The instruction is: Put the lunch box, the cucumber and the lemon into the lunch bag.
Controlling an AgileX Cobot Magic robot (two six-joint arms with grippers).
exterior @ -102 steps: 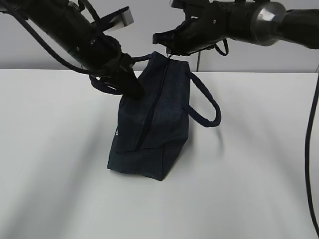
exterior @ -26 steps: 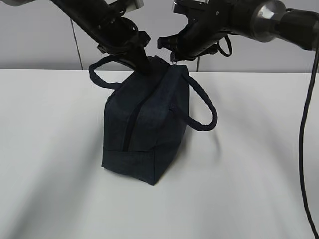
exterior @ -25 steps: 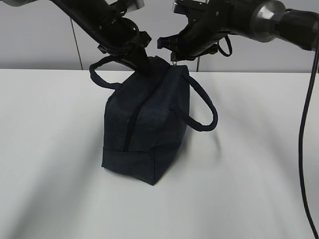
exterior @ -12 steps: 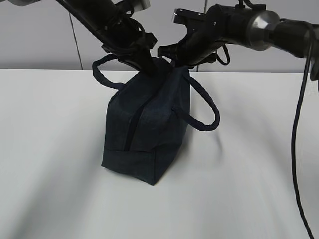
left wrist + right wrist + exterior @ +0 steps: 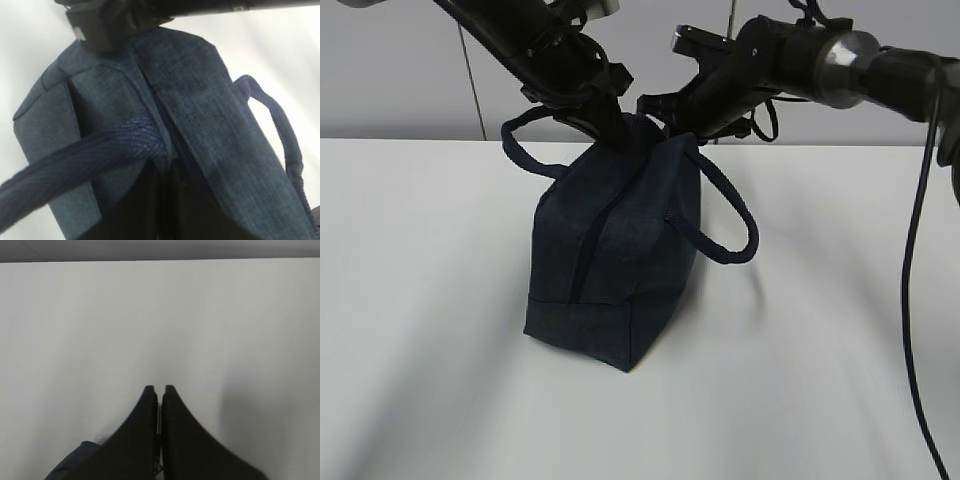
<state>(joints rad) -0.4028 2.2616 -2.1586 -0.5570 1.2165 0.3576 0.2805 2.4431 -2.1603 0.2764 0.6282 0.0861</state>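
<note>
The lunch bag (image 5: 615, 250) stands upright on the white surface (image 5: 820, 380), near its middle, with plain grey wall behind and bare tabletop around it. Only the bag itself and the two arms crowd the scene: both arms converge on the bag's far top end, and their dark bodies hide that end in the exterior view.

The left end effector (image 5: 615, 135) presses into the fabric at the top far corner on the left side, clenched on a fold of the bag just beside the near handle root. The right end effector (image 5: 665, 118) sits at the same end from the right, its fingers (image 5: 150, 405) pinched tight together with only a hairline gap; a thin sliver shows between them, but what it is cannot be told. A black cable (image 5: 920, 250) hangs down the right edge of the exterior view.

The bag is a boxy block of coarse, dark navy woven cloth with a denim-like grain. A zipper seam (image 5: 588, 245) runs along its top and down the near end and looks closed there. Two thick webbing loop handles (image 5: 735, 215) droop outward, one each side; in the left wrist view the ribbed weave of one strap (image 5: 95, 160) crosses the side panel.
</note>
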